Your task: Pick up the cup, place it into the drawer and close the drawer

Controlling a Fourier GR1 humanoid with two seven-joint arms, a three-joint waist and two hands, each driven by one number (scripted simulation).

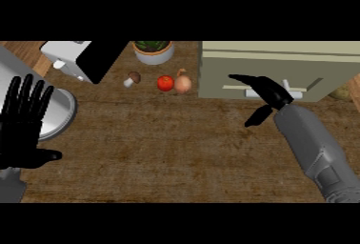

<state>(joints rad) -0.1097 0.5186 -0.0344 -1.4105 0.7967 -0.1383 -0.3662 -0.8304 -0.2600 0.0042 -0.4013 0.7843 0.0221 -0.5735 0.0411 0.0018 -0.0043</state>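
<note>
Well left of the drawer (232, 71), left hand (25, 128) resting open, fingers up, over the tabletop (175, 143); right hand (274, 96) open, empty, fingers straight at the drawer's front beside its white handle (295, 95); farther, left of the drawer, onion (184, 84), tomato (165, 83)

The robot's left hand (25, 128) and right hand (271, 93) are black with thin fingers, on smooth grey forearms (316, 147).
</note>
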